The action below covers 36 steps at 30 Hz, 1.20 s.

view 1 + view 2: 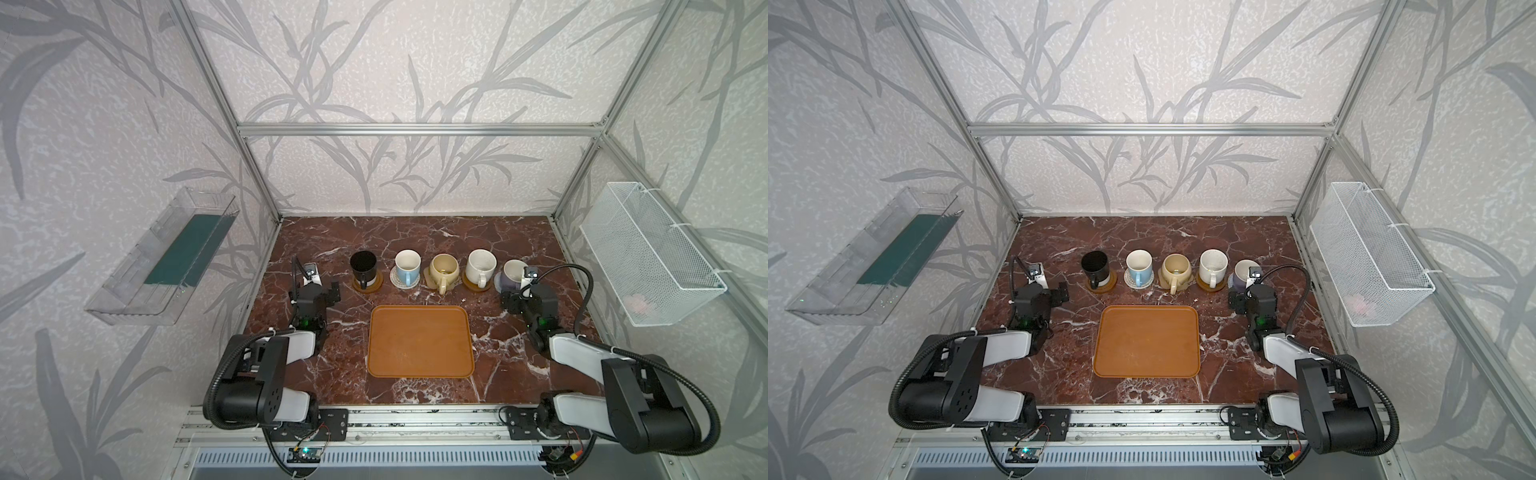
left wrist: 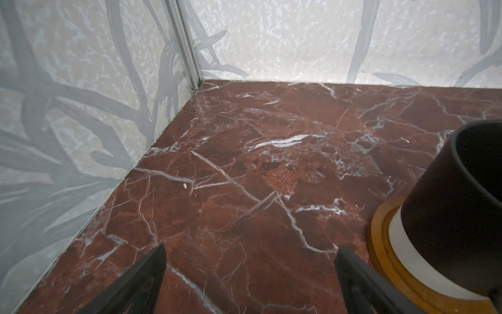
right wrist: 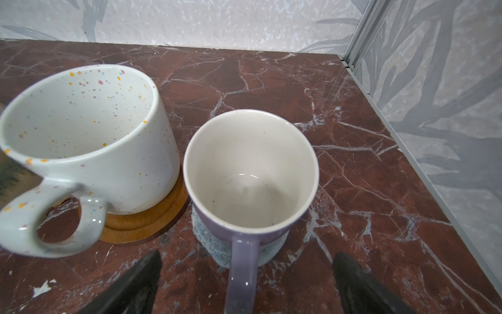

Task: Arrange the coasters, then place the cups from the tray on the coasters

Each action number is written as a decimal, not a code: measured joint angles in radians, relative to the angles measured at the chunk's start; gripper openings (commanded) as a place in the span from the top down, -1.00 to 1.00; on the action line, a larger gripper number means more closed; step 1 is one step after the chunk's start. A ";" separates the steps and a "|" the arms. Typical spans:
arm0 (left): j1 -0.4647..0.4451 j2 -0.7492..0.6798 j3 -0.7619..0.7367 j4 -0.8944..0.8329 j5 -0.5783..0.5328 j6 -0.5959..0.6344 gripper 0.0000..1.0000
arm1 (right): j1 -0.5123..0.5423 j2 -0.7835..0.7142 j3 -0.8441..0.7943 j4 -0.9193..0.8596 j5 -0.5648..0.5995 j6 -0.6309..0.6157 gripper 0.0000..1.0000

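Observation:
Five cups stand in a row behind the tray [image 1: 419,365], each on a coaster. The black cup [image 1: 363,266] sits on a brown disc [image 1: 371,287]. The light blue cup [image 1: 407,268] sits on a beige woven round [image 1: 394,279], and the cream-yellow cup [image 1: 444,270] on a tan flower mat [image 1: 427,277]. A second brown disc [image 3: 141,225] carries the white cup [image 1: 481,266]. The lavender cup [image 3: 250,174] rests on a grey-blue round [image 3: 209,244]. My right gripper [image 3: 247,255] is open, with the lavender handle between its fingers, untouched. My left gripper [image 2: 251,251] is open over bare marble, left of the black cup.
The tray holds nothing. A clear plastic bin [image 1: 162,257] hangs on the left wall and a white wire basket [image 1: 652,253] on the right wall. Aluminium frame posts stand at the back corners. The side wall runs close to the right of the lavender cup.

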 measured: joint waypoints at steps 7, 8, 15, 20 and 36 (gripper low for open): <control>0.019 0.100 0.006 0.077 0.029 -0.003 -0.98 | -0.001 0.044 0.046 0.014 0.032 -0.013 -0.95; 0.019 0.105 0.011 0.071 0.033 -0.004 -0.98 | -0.001 0.044 0.048 0.014 0.032 -0.014 -0.95; 0.031 0.106 0.028 0.075 0.056 -0.006 -0.98 | -0.003 0.050 0.013 0.125 -0.001 -0.014 -0.94; 0.035 0.106 0.027 0.075 0.066 -0.012 -0.98 | -0.003 0.117 0.010 0.179 -0.016 -0.014 -0.94; 0.037 0.106 0.027 0.075 0.077 -0.012 -0.98 | -0.001 0.237 0.025 0.273 -0.042 -0.032 -0.98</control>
